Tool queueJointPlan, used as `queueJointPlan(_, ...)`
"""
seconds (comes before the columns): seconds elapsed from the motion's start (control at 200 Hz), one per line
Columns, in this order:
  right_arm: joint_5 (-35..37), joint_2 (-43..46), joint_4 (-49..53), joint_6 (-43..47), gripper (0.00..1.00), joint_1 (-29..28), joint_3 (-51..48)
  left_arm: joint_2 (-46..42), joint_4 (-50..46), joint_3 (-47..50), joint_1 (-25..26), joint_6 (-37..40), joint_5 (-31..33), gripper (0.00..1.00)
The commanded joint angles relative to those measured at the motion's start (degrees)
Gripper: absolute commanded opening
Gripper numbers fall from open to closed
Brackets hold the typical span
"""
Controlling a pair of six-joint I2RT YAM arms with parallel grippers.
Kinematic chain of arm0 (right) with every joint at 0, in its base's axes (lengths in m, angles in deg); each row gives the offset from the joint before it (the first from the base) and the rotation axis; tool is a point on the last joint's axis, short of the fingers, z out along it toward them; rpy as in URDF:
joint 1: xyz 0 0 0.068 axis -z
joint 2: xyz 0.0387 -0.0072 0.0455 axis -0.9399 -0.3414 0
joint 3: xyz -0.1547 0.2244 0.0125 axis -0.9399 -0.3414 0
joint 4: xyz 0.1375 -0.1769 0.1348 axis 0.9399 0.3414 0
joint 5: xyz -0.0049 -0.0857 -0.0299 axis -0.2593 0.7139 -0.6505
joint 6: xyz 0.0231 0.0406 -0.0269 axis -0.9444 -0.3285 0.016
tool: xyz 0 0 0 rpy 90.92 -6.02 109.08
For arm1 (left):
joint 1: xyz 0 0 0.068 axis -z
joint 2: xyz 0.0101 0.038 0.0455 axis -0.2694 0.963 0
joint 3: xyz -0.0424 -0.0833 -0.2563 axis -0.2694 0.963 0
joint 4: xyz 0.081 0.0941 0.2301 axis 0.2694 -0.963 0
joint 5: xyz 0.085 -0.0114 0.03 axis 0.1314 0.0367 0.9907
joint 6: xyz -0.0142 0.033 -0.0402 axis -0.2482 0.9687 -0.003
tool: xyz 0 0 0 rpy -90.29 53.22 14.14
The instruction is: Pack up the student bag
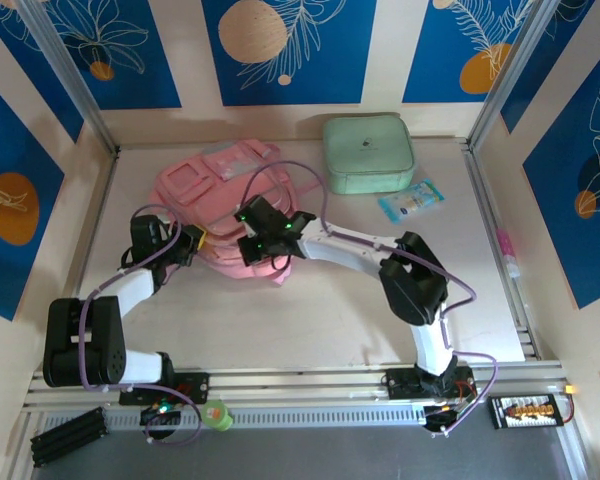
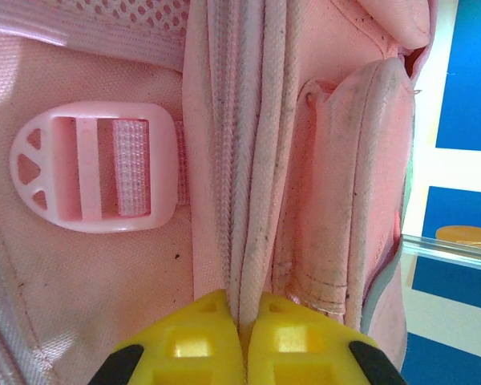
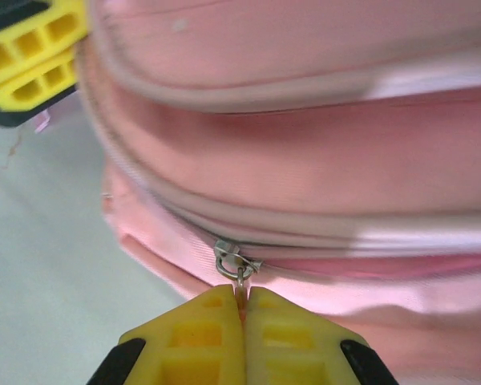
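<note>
- Student bag [image 1: 220,190] lay flat on the table [image 1: 310,300], left of centre and toward the back, with both arms reaching onto its near edge.
- Left gripper [image 2: 242,313] was clamped tight on a ribbed seam of the bag, near a pink plastic buckle [image 2: 96,178]. It had a thin bite of cloth, nothing more.
- Right gripper [image 3: 242,298] was pinched closed on the small metal zipper pull [image 3: 239,269], its tips only just catching the tab.
- Green case [image 1: 368,153] and a small blue packet [image 1: 411,198] sat behind and to the right, apart from the bag and not yet packed.
- First worry, as I read it: the tab was barely held, so a tug at an angle to the zipper line could pop it out of the fingers.
- Second: the bag was soft and unweighted, so if the seam slid out of the left hold, the whole bag would likely drag along rather than unzip.
- Third: loose folds lay right along the zipper, and cloth drawn into the slider could jam it.
- Fourth: the two grippers worked close together, so a careless sweep could knock one into the other.
</note>
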Motion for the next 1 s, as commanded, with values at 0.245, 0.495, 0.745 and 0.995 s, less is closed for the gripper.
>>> queueJointPlan(0.245, -2.6, 5.2, 0.7, 3.6, 0.00, 10.0, -4.4, -0.1, -4.0, -4.6, -0.1, 5.9, -0.6, 0.00)
queueJointPlan(0.495, -9.9, 10.1, -1.9, 3.2, 0.00, 6.0, -13.5, 1.6, -10.7, -10.0, -0.2, 12.6, 1.2, 0.02)
queueJointPlan(0.745, -16.3, 8.9, -5.4, 1.7, 0.00, 0.5, -12.9, 5.1, -17.7, -18.1, -1.7, 19.8, 5.7, 0.36)
queueJointPlan(0.995, -19.8, 2.2, -7.7, 0.7, 0.00, -0.3, -2.6, -1.4, -23.5, -16.4, -3.0, 20.1, 13.2, 0.53)
